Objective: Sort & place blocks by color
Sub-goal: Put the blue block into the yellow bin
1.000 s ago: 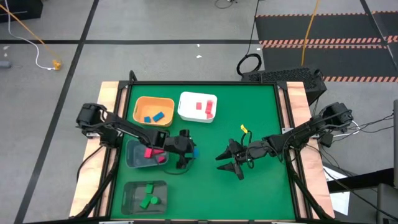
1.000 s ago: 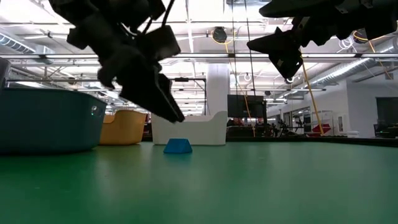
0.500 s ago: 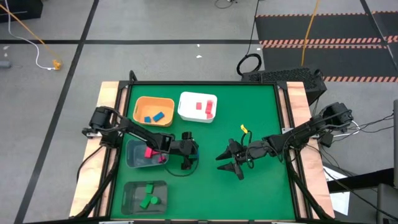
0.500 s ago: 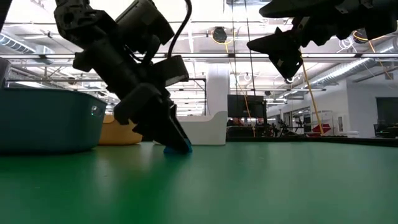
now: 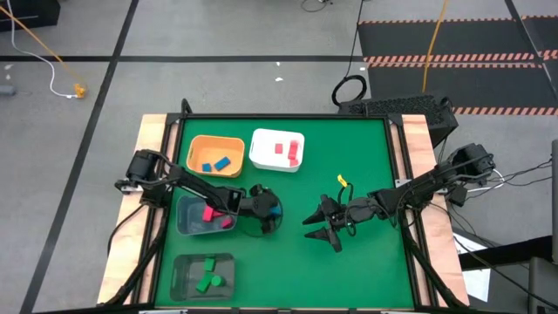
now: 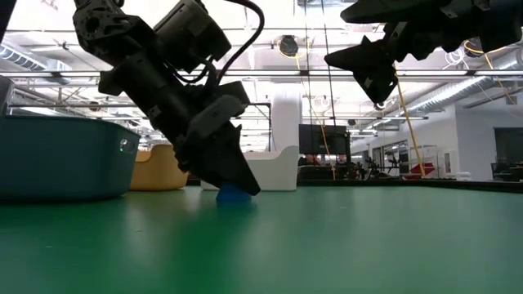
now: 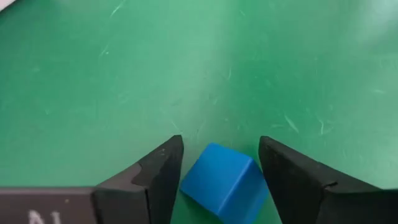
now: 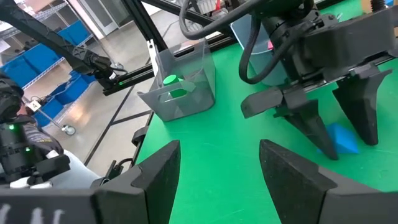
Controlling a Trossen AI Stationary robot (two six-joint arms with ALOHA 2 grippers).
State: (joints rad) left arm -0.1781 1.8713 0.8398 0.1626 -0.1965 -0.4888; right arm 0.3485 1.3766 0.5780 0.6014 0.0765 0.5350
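As the high view showed, the left gripper [image 5: 268, 215] had dropped from beside the clear bin [image 5: 185, 225] onto the green mat [image 5: 366, 157], covering the spot where a blue block lay a second earlier, while the right gripper [image 5: 324, 224] hung unmoved near mid-table, fingers apart and empty. Sorted blocks already sat in the orange bin [image 5: 197, 144], the white bin [image 5: 261, 139], the clear bin and the grey bin [image 5: 183, 266]. From the low view, the left gripper's fingertips [image 6: 237, 181] had come down to the mat around the blue block [image 6: 232, 194], which a second before stood clear of them. Through the left wrist view, the blue block [image 7: 225, 182] rested on the mat between narrowed fingers [image 7: 163, 173], one side apparently touching, the other with a sliver of gap. Seen from the right wrist view, the same block [image 8: 342, 138] sat between those fingers, so a pick-up for the orange bin was probably imminent.
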